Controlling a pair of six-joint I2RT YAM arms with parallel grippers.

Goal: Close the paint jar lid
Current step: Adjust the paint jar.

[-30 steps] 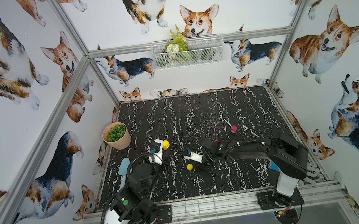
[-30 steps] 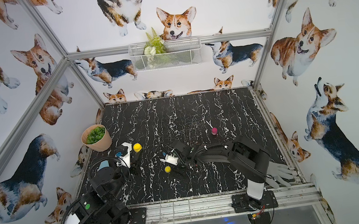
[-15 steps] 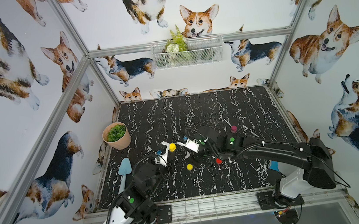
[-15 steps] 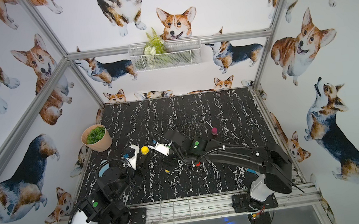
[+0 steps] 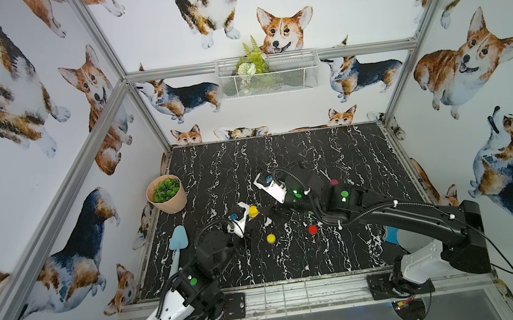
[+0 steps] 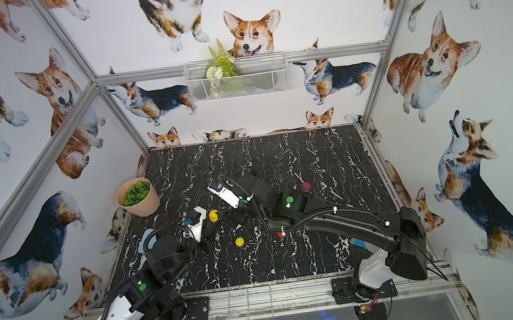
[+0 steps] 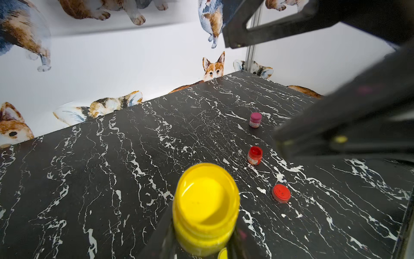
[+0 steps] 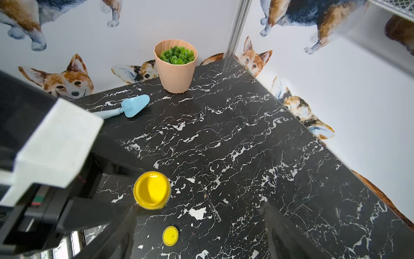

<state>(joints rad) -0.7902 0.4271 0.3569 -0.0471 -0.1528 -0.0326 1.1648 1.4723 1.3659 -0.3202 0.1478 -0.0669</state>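
Locate the yellow paint jar (image 5: 253,211) in the left hand (image 5: 251,216), pinched narrow on the jar body between both fingers (image 7: 156,242). Note the jar held above the bench (image 5: 281,158), not touching it, mouth upward and uncapped, with yellow paint visible inside in the left wrist view. Find the yellow lid (image 5: 271,238) lying flat on the bench, apart from the jar and nearer the arm bases in both top views.

Locate the right hand (image 8: 199,206) just beside the jar, spread wide, with nothing gripped between its fingers (image 8: 282,235). In the right wrist view, see the open jar mouth near one fingertip and the yellow lid on the bench below, framed between the two fingers.

Find the red jar (image 7: 255,155) standing on the bench, apparently uncapped, with the red lid (image 7: 281,193) lying near it, not touching. Find the magenta jar (image 5: 334,182) capped and upright, farther back, just beside the right arm.

Note the plant pot (image 5: 169,205) at the left edge of the bench, and the blue trowel (image 5: 178,238) lying flat near the front left corner, handle partly hidden by the left arm in the top views. Note the wire basket (image 5: 289,79) with foliage mounted on the back wall.
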